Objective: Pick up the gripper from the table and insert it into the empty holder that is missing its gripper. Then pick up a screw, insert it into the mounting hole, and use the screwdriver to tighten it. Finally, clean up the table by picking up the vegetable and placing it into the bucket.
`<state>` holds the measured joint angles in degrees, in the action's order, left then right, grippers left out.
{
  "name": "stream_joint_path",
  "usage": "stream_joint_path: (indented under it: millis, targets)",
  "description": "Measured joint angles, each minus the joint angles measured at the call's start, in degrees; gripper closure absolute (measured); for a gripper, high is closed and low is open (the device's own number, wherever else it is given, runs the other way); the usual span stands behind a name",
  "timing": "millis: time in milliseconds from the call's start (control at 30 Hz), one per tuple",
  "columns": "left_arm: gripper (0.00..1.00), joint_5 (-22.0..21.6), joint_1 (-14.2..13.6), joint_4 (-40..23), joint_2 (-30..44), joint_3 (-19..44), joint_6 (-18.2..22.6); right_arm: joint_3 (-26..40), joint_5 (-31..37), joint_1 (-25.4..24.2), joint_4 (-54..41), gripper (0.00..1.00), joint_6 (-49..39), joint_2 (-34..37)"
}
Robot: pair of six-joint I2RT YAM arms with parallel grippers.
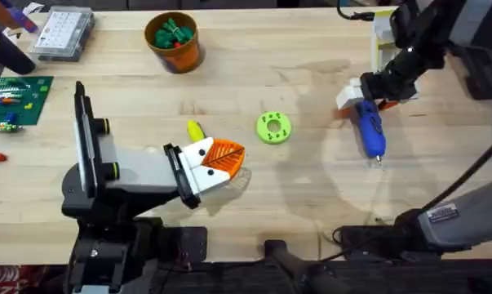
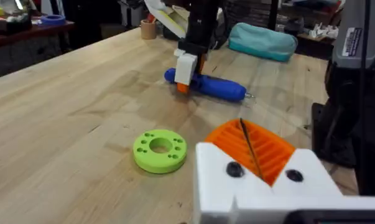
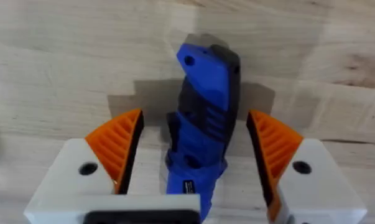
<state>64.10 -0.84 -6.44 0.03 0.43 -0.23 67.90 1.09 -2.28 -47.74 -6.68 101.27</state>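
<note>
Lying flat on the table (image 1: 294,188), the screwdriver (image 1: 370,128) is at the right side, its thin tip toward the arms' bases and its back end under the right gripper (image 1: 361,96). In the right wrist view this gripper (image 3: 196,158) is open, one orange pad (image 3: 120,144) on each side of the blue body (image 3: 203,124), with a gap on both sides, so nothing is held yet.

The tool looks stiff and smooth, a hard plastic shell, probably a little heavy at the back because of the motor. I think it can slip or turn between the pads. The best place to hold is the thick middle of the body, across its width, not the metal tip.

The left gripper (image 1: 217,163) rests near the table's middle; its pads (image 2: 255,149) are together, holding nothing that I can see.

Counted: one screwdriver, one orange bucket (image 1: 174,41) with green pieces inside at the far side, one green disc (image 1: 273,127) with holes, and one small yellow thing (image 1: 195,130) beside the left gripper
</note>
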Motion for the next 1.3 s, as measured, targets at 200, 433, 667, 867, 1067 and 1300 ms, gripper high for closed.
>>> stream_joint_path:
  millis: [200,433,667,867,1067,1300]
  targets:
    - [0.996,0.00,0.00,0.00,0.00,0.00,0.00,-1.43,-0.53,0.00,1.77,0.016,0.00,-0.02]
    - [0.996,0.00,0.00,0.00,0.00,0.00,0.00,-1.86,-0.55,-0.34,2.23,0.042,0.02,-0.17]
    - [0.996,0.00,0.00,0.00,0.00,0.00,0.00,-1.93,-0.16,-0.79,2.54,0.585,-0.39,-0.17]
    - [0.996,0.00,0.00,0.00,0.00,0.00,0.00,-2.34,-0.70,-0.85,2.38,0.977,-0.22,-0.17]
    - [0.996,0.00,0.00,0.00,0.00,0.00,0.00,-2.34,-0.75,-0.85,2.38,0.977,-0.22,-0.15]
    - [0.996,0.00,0.00,0.00,0.00,0.00,0.00,-1.26,-0.97,-0.85,0.17,0.977,-0.22,-0.15]
